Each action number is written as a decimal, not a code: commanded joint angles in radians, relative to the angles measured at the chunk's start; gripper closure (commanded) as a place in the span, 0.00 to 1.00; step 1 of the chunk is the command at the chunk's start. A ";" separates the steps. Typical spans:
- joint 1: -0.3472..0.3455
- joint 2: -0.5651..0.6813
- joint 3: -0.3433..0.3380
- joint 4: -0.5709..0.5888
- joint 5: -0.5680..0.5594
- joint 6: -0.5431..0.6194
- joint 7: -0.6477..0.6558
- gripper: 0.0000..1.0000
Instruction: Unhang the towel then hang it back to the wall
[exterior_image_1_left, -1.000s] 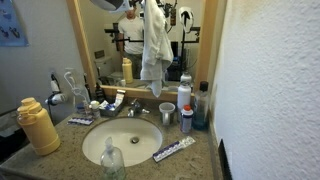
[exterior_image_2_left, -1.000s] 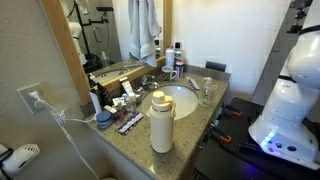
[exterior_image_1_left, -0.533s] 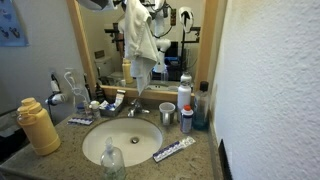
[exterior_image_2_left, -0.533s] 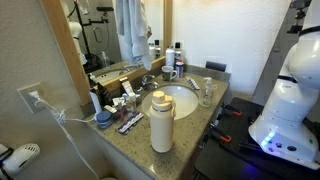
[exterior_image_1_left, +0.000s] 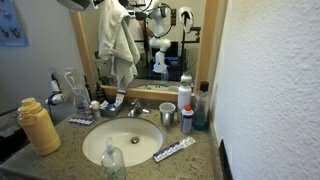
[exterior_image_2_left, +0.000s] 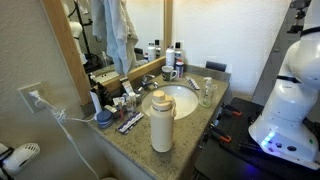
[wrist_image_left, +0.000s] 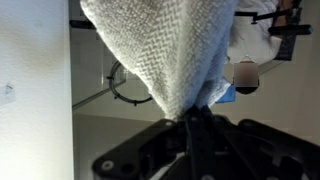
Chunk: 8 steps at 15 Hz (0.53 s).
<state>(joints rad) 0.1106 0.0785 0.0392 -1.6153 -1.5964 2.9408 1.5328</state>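
The pale grey-white towel hangs in long folds in front of the wood-framed mirror, high above the counter's left side. It also shows in an exterior view. In the wrist view my gripper is shut on a bunched fold of the towel, which fills the upper frame. In the exterior views the gripper sits at the top edge and is mostly cut off. The rough white wall stands to the right of the sink, apart from the towel.
A granite counter holds a sink, a tall yellow bottle, a cup, several bottles and a toothbrush pack. The wood-framed mirror runs behind. The robot base stands beside the counter.
The towel, held in my gripper, has moved left across the mirror, from above the faucet to above the counter's left side, swinging as it goes.
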 joint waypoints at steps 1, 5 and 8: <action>0.005 0.027 0.005 0.011 -0.011 0.048 -0.074 0.99; -0.010 0.056 -0.014 0.027 -0.006 0.025 -0.129 0.99; -0.025 0.055 -0.039 0.040 -0.015 0.003 -0.116 0.99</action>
<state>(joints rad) 0.1055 0.1243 0.0214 -1.6145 -1.5963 2.9595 1.4285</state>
